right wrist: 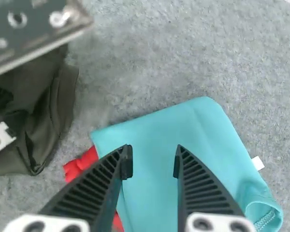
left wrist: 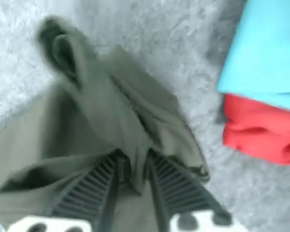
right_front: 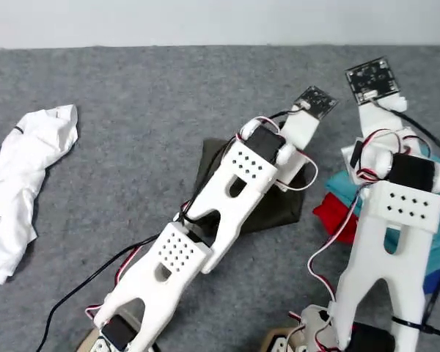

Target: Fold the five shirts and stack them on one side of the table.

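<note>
— Shirts, where?
— On the grey table, the olive shirt, one fold pinched in the left gripper. Just beside it a teal shirt lies on a red shirt; the right gripper hangs above, jaws partly apart, empty. Well apart, a crumpled white shirt.

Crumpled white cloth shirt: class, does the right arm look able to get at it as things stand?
Probably not. The crumpled white cloth shirt lies far off to the other side; the right gripper hangs open above the folded teal shirt, and the left arm stands between.
</note>
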Tool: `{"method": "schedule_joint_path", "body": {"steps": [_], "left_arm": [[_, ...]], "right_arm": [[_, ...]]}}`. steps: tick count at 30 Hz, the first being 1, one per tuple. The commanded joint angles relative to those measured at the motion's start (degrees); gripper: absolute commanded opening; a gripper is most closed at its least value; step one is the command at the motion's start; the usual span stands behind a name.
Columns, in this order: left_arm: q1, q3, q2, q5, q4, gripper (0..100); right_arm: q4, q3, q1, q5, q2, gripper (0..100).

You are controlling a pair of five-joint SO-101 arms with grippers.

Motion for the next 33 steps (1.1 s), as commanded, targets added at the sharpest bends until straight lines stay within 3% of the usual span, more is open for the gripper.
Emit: {"method": "schedule_joint_path", "body": {"steps": [1,10,15,20,28,33], "left_arm": [[0.5,-3.2,-0.4,0.5,0.9,12],[-1.0,-3.6,-5.5,-1.7,0.9,17],[-12.2,-2.9,-9.9,-13.5,1.0,17],[-21.5,2.5,-6.3,-14.0,0.9,17],[-16.0,2.9,-3.2,-13.9,0.4,17],[-14.3,3.3,-3.0,-14.0,-4.1,17]], "right_arm": [[0.7,-0.5,0.6,1.5,-3.1,15.1],[-0.8,-0.5,4.0,-1.1,-6.8,15.4],[-2.0,-0.5,5.3,-2.8,-6.9,15.4],[-2.0,-0.4,5.2,-2.9,-6.7,15.4],[-2.1,-0.3,5.1,-2.9,-6.6,15.4],[-1.7,-0.2,3.7,-2.9,-6.6,15.3]]}}
